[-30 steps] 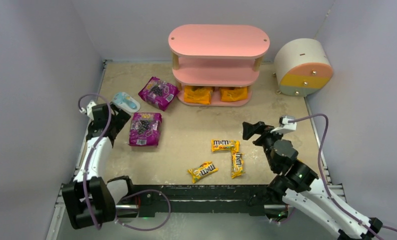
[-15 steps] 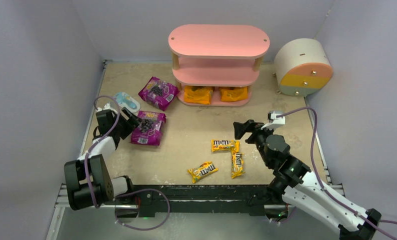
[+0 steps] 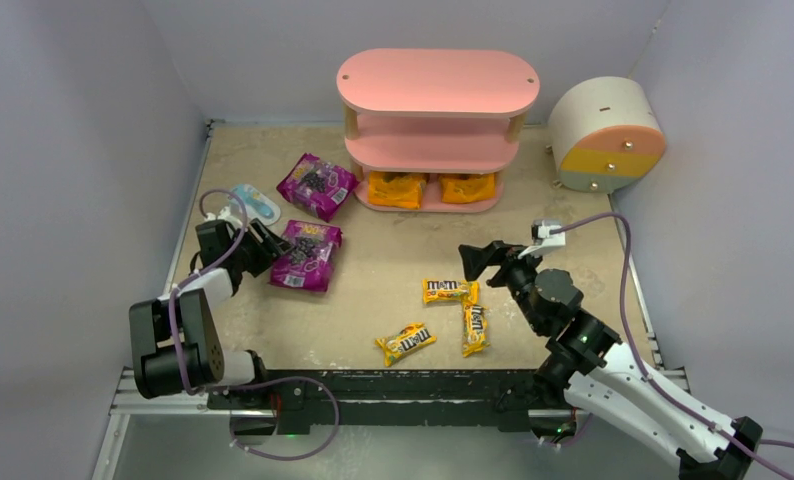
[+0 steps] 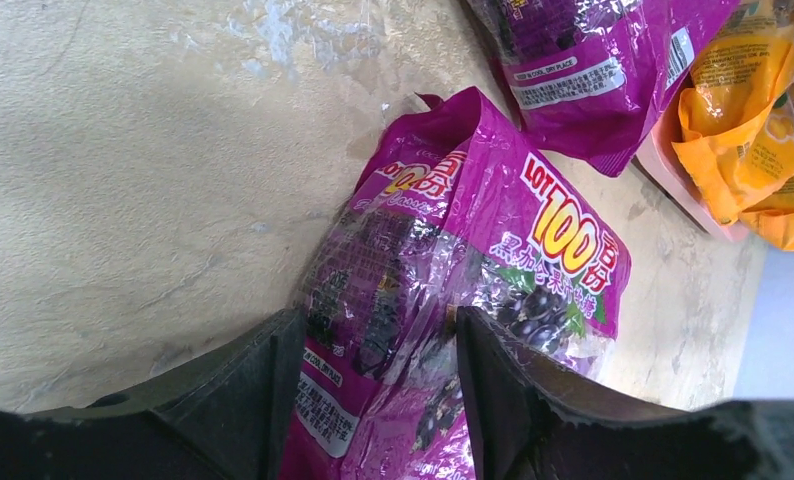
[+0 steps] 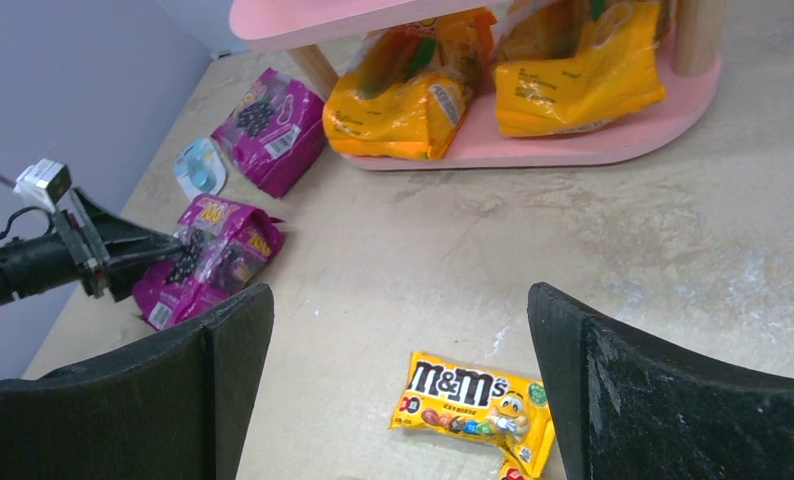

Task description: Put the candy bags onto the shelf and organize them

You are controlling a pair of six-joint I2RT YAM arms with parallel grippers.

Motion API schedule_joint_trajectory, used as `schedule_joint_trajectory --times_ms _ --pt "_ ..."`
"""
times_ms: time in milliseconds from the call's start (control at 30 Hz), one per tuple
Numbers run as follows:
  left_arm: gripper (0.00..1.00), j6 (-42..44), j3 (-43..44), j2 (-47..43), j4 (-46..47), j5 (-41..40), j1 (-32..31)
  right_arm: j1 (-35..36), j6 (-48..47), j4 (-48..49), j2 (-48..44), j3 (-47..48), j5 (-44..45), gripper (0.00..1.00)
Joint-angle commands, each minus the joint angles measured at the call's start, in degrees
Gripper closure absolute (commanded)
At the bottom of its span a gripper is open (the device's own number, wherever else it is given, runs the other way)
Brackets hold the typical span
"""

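Observation:
My left gripper (image 3: 263,250) is part open around the near end of a magenta candy bag (image 3: 308,255); in the left wrist view the bag (image 4: 493,260) is crumpled between the fingers (image 4: 263,390). A second magenta bag (image 3: 316,185) lies beyond it. Two orange bags (image 3: 396,188) (image 3: 467,187) stand on the bottom tier of the pink shelf (image 3: 438,80). My right gripper (image 3: 483,262) is open and empty, above and just behind a yellow M&M's packet (image 5: 468,395). Two more packets (image 3: 475,328) (image 3: 405,342) lie near the front edge.
A pale blue-white flat packet (image 3: 253,204) lies by the left wall behind my left gripper. The round cream drawer unit (image 3: 605,135) stands at the back right beside the shelf. Grey walls close in the table on three sides.
My left gripper moved in on the near magenta bag and partly closed around it; the bag shifted right and turned. My right gripper moved slightly left, just behind the M&M's packet.

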Motion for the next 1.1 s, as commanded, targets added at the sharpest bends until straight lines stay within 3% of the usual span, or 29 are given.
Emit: schedule_joint_trajectory --times_ms 0,233,300,433,533,633,700,800,1000,1067 --pt "0.41 1.8 -0.8 2.0 2.3 3.2 -1.3 0.1 -2.6 3.6 0.4 1.7 -3.3 0.02" --pt "0.41 0.6 -0.1 6.0 3.4 0.2 -8.1 0.1 -2.5 4.5 1.8 1.5 -6.1 0.02" --pt "0.45 0.1 0.4 6.8 3.7 1.0 -8.9 0.1 -2.5 4.5 1.8 1.6 -6.3 0.02" --pt "0.65 -1.1 1.2 6.9 3.8 1.4 -11.1 0.1 -4.4 5.4 1.8 1.4 -6.0 0.02" --pt "0.89 -3.8 2.1 5.4 1.2 1.5 -13.8 0.1 -6.7 7.5 2.9 0.6 -8.9 0.02" --pt "1.0 -5.3 4.6 1.0 -6.1 -1.3 -18.0 0.1 -14.4 9.9 6.4 2.2 -13.9 0.02" --pt "1.0 -7.4 7.3 -3.1 -13.6 -5.1 -20.4 0.2 -17.6 8.6 10.8 5.4 -17.0 0.02" --pt "1.0 -14.3 8.9 -10.4 -17.3 -5.9 -23.5 2.2 -22.8 8.6 18.9 9.0 -17.4 0.02" --pt "1.0 -26.9 10.8 -22.8 -22.9 -17.8 -28.3 20.2 -41.5 19.3 28.9 9.6 -7.3 0.02" --pt "1.0 -30.3 11.9 -24.7 -23.3 -20.2 -29.6 23.4 -44.5 26.2 31.6 8.8 -8.7 0.02"
